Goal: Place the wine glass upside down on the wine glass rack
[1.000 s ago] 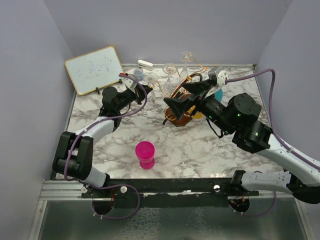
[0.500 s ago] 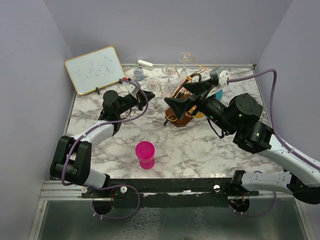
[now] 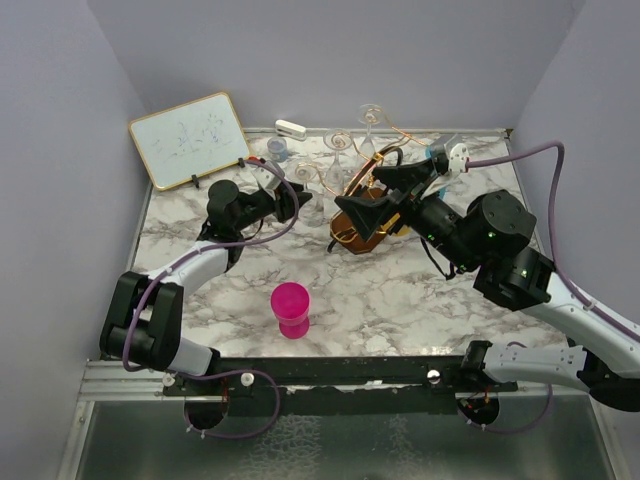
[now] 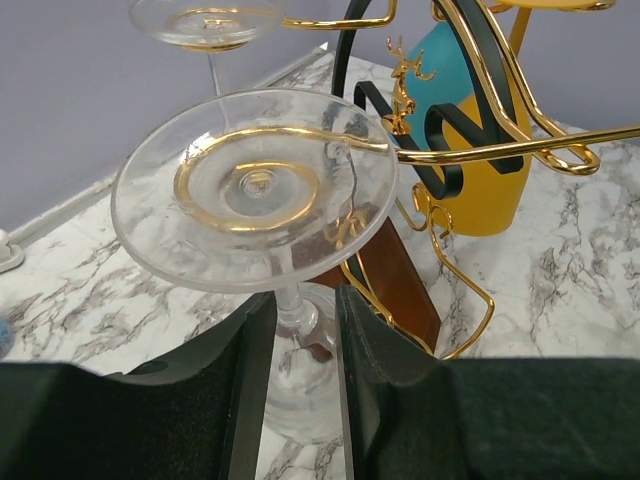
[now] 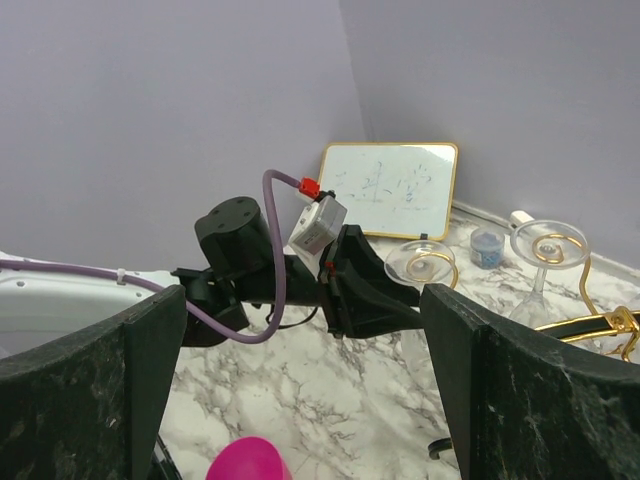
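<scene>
Near half of surface (image 3: 420, 300): bare marble, wide lanes left and right of pink cup (image 3: 291, 309), sole standing obstacle there.
Far centre crowded: wine glass rack (image 3: 350, 240), gold arms looping outward, hung glass (image 4: 205, 20) on far arm.
Left pincer (image 4: 305, 300), fingers astride stem of upturned wine glass (image 4: 255, 190), just left of rack; gold arm crosses glass foot, contact unclear.
Right pincer (image 3: 372, 197), spread wide, bars rack's right side; yellow-teal object (image 4: 480, 190) behind.
Far left: whiteboard (image 3: 188, 138) against wall, small blue jar (image 3: 277, 149) near; narrow lane only.
</scene>
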